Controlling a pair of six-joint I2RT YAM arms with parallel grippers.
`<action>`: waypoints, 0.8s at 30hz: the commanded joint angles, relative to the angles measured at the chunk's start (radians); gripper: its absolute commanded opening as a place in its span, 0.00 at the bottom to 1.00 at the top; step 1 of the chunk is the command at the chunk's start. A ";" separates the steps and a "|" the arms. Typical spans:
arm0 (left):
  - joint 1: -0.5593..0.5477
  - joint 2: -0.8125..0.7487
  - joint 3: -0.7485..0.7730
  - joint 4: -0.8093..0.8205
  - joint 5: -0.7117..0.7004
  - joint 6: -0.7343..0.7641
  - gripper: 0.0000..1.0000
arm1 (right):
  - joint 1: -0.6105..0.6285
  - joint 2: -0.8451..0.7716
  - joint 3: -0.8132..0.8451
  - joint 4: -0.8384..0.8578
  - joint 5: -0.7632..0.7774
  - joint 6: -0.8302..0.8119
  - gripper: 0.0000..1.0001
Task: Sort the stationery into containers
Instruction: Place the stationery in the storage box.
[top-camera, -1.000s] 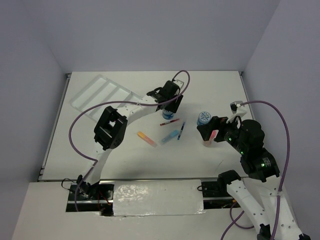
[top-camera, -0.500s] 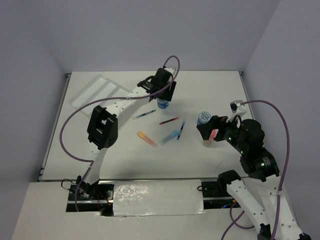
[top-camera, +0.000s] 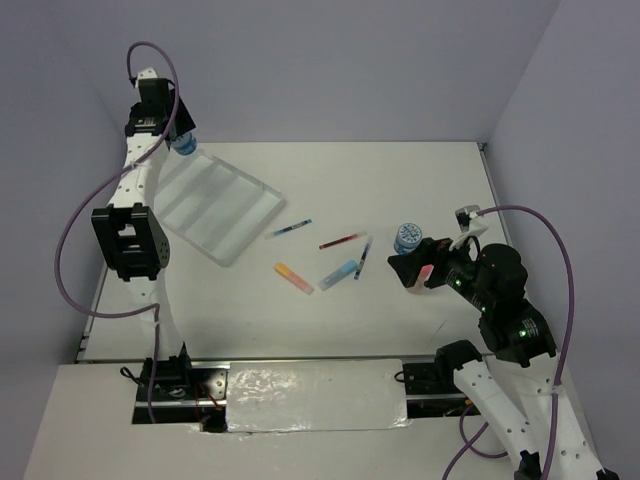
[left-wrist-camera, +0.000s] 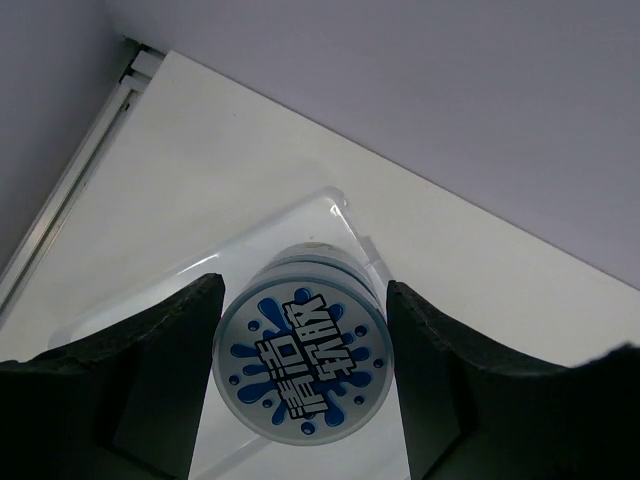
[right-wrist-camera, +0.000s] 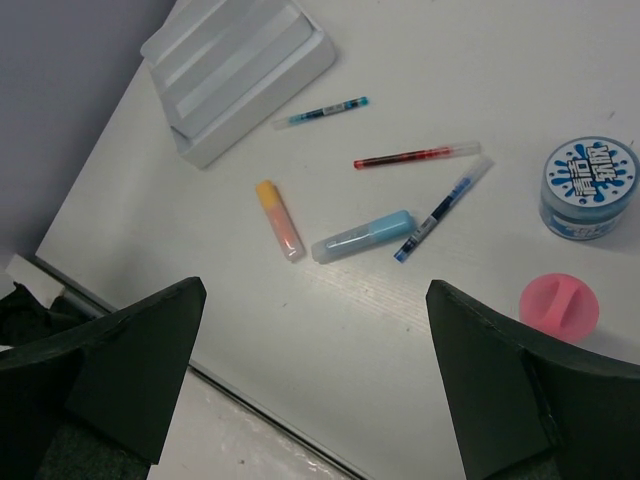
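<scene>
Pinching the blue-white patterned lidded jar across its round sides with the left gripper (left-wrist-camera: 303, 300), above the far corner of the tray (top-camera: 254, 228). Likely light, rigid, slick-walled; best gripped across the diameter. Right of the tray, right gripper (right-wrist-camera: 315, 300) spread wide, empty.

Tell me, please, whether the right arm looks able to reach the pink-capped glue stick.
Probably yes: the open right end effector hovers close beside the glue stick, with nothing between them.

The left claw (left-wrist-camera: 303, 335) grips a lidded jar above the tray (left-wrist-camera: 338, 207).
</scene>
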 joint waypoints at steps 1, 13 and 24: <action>0.008 0.059 0.115 0.134 0.146 0.006 0.00 | 0.011 -0.002 -0.003 0.056 -0.050 -0.003 1.00; 0.043 0.198 0.144 0.243 0.145 0.049 0.00 | 0.021 -0.010 0.016 0.035 -0.028 -0.009 1.00; 0.048 0.239 0.054 0.300 0.107 0.085 0.07 | 0.026 0.006 0.006 0.041 -0.013 0.011 1.00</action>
